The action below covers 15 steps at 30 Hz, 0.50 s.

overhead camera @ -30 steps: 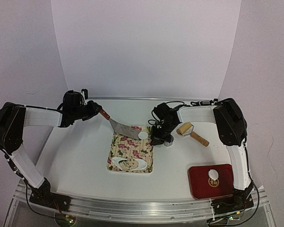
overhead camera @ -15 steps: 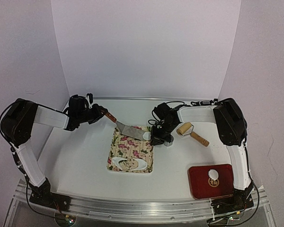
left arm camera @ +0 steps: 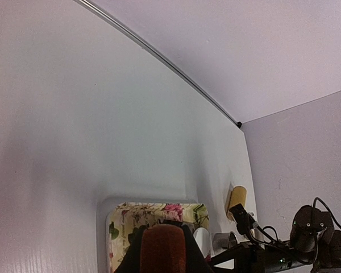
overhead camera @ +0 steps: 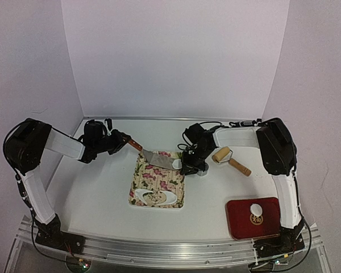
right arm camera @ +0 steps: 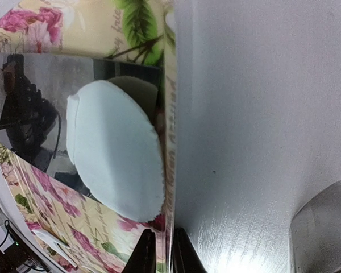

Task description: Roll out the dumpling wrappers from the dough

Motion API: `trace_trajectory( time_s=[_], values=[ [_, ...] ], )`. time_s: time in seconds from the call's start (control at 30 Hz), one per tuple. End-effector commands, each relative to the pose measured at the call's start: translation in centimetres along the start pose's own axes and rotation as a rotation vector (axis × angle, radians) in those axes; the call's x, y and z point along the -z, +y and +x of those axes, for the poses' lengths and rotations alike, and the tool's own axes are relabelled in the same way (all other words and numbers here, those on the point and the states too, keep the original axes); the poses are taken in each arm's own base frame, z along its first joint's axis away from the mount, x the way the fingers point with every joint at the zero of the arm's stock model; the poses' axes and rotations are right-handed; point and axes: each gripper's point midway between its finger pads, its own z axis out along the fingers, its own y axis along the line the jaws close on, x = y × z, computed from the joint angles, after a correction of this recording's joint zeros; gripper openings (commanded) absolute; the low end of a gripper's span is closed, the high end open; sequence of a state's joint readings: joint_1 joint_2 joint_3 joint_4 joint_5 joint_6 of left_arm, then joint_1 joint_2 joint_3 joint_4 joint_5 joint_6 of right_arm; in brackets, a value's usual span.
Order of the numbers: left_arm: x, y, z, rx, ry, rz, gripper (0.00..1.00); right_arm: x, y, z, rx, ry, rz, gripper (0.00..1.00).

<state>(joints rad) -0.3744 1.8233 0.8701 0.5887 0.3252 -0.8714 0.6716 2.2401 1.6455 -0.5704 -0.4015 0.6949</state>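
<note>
At centre left, the left gripper clamps the spatula by its brown handle. The steel blade slants down-right over the top edge of the floral mat. The right gripper sits low at the mat's upper right corner, with a ring cutter just beside it and a rolling pin further right. A dough sheet lies on the mat's lower part. At lower right, a wrapper lies on a red tray.

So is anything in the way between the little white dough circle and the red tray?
Yes: the right gripper, pinching the edge of the flowered mat, and the small metal ring cutter beside it sit close by the round white dough disc, on the side toward the rectangular red tray.
</note>
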Motion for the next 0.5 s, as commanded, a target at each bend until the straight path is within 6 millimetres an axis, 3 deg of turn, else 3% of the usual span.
trace_trajectory(
  time_s=[0.0,0.17,0.47],
  values=[
    [0.3,-1.2,0.3,0.028,0.017,0.044,0.00,1.9,0.0,-0.4,0.022,-0.023,0.026,0.16],
    [1.0,-2.3,-0.5,0.054,0.005,0.066,0.00,4.3,1.5,0.0,0.070,-0.036,-0.030,0.31],
    [2.4,-3.2,-1.3,0.053,-0.016,0.107,0.00,11.4,3.1,1.8,0.180,-0.094,-0.090,0.54]
  ],
)
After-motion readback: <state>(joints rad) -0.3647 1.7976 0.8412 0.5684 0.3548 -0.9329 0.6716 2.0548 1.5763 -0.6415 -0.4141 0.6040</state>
